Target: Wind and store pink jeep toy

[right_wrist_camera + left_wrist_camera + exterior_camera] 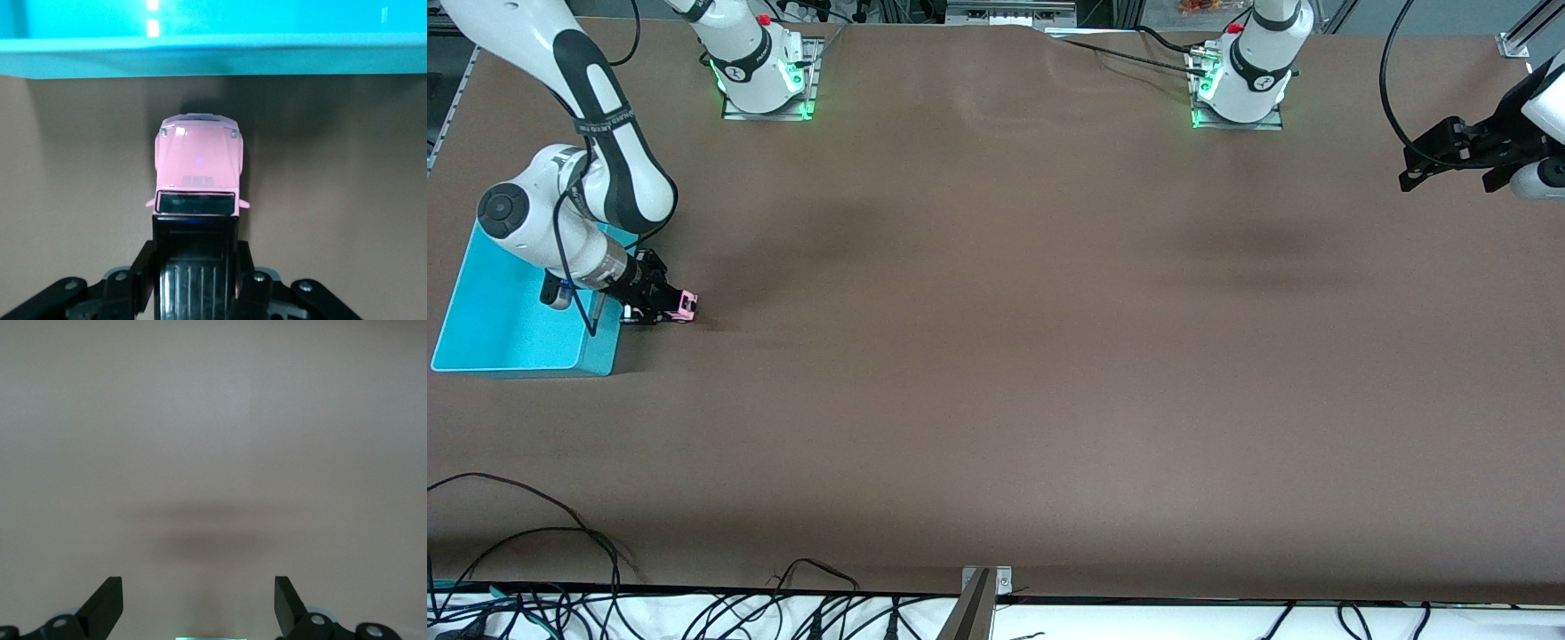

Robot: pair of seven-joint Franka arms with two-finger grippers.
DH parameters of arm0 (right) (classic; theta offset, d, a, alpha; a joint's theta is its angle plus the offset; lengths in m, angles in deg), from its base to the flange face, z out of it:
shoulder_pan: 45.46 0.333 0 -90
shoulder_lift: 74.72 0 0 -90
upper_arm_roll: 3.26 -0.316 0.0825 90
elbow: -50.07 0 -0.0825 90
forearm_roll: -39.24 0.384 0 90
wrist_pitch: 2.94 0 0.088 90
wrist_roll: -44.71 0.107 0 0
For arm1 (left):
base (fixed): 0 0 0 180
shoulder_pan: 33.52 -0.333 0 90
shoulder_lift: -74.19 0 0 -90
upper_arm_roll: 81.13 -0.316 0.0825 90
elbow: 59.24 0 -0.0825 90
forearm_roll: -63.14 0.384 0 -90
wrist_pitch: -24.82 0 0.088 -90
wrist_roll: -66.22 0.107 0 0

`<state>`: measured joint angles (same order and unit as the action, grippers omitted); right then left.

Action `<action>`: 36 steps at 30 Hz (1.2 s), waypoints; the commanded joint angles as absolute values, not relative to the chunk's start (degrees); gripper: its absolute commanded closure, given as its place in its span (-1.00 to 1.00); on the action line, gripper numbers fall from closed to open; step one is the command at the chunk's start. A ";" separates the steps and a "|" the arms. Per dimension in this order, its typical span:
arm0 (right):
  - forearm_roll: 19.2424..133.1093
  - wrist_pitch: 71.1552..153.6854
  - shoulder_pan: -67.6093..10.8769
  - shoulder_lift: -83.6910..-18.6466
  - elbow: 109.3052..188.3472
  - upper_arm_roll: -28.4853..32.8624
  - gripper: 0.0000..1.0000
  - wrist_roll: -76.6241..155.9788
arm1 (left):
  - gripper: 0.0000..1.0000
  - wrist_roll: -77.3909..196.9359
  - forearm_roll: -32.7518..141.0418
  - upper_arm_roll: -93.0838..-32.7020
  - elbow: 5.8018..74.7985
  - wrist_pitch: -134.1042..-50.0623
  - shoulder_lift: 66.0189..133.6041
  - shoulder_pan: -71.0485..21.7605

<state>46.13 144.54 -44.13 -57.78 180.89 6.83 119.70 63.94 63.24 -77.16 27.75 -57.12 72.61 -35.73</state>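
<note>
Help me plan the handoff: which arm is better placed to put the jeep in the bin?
Right. The right gripper is shut on the pink jeep toy beside the turquoise bin; the left gripper waits open at the table's other end.

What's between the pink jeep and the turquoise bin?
Only a strip of bare table, then the turquoise plastic bin's own side wall. The small pink toy jeep with the black roof, shut in the right claw, is held above the brown table beside it, hood toward that wall.
</note>
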 commanded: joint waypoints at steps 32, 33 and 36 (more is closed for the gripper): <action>47.85 115.70 -51.44 -52.32 160.98 23.90 0.47 95.25 | -1.00 63.85 64.19 -77.35 26.28 -55.87 73.31 -35.36; 47.86 117.19 -51.44 -51.26 161.16 23.90 0.47 95.25 | -1.00 63.85 64.19 -77.35 26.28 -55.87 73.31 -35.36; 48.64 120.63 -52.49 -48.98 161.16 23.81 0.47 95.16 | -1.00 63.85 64.19 -77.35 26.37 -55.87 73.31 -35.45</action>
<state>46.16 116.16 -51.48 -54.07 162.72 24.01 96.33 63.94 63.24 -77.19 27.75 -57.10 72.63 -35.73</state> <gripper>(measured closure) 0.493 0.000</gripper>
